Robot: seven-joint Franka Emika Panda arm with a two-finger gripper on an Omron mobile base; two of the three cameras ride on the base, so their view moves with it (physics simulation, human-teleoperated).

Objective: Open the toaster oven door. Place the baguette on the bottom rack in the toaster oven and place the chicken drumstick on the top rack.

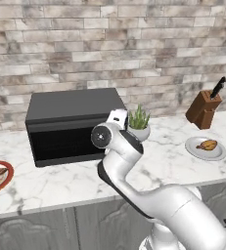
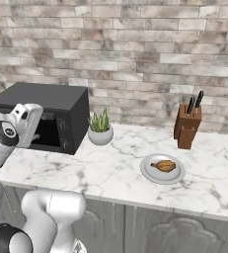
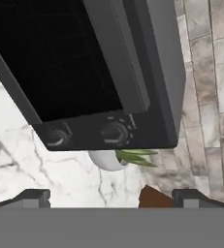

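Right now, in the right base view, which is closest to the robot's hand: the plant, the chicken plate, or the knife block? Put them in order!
From the gripper, at the oven's front:
1. Plant, just right of the oven.
2. Chicken plate, farther right, near the counter's front.
3. Knife block, far right, by the wall.

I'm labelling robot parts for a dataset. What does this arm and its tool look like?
The arm is glossy white with rounded, tube-like segments, dark bands at the joints and a round dark-grey cap with a pale centre on one joint. The hand is a white block with a small dark patch. The tool has two small dark grey, blocky finger tips. No cables or markings are visible.
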